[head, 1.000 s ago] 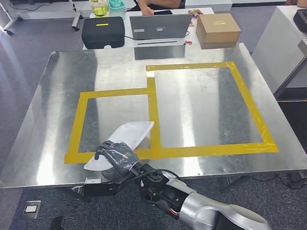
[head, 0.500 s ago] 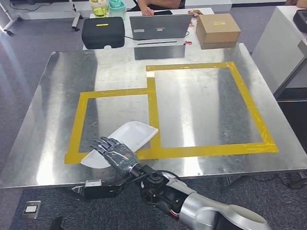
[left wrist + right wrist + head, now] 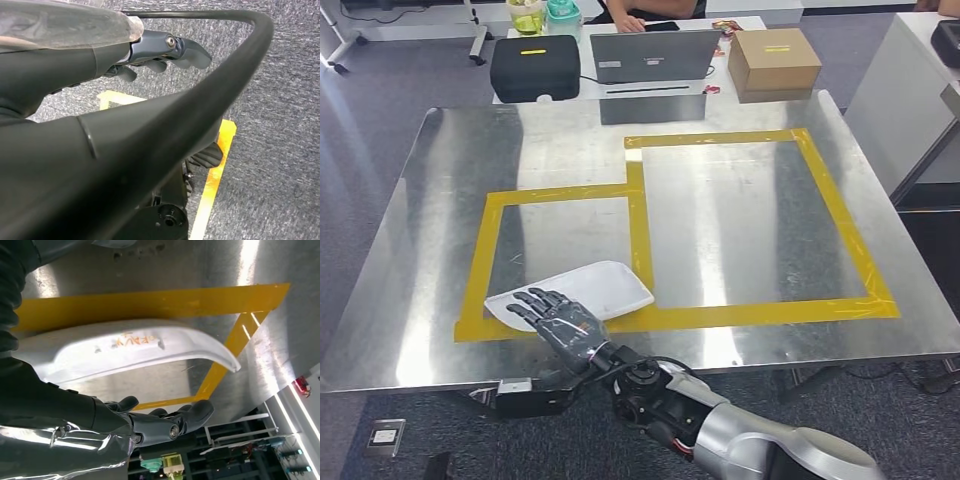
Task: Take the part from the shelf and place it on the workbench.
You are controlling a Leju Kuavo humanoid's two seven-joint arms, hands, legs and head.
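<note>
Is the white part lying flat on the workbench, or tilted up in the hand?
Flat: the white part lies on the workbench, the right hand open above it.

Bright overhead glare on workbench [image 3: 743, 230]

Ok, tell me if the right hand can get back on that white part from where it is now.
Probably yes: the right hand hovers open right by the white part lying on the workbench, nothing between them.

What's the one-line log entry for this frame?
phase: placing | white part flat on workbench, across small yellow tape frame | right hand open at its near edge | left hand hanging
</note>
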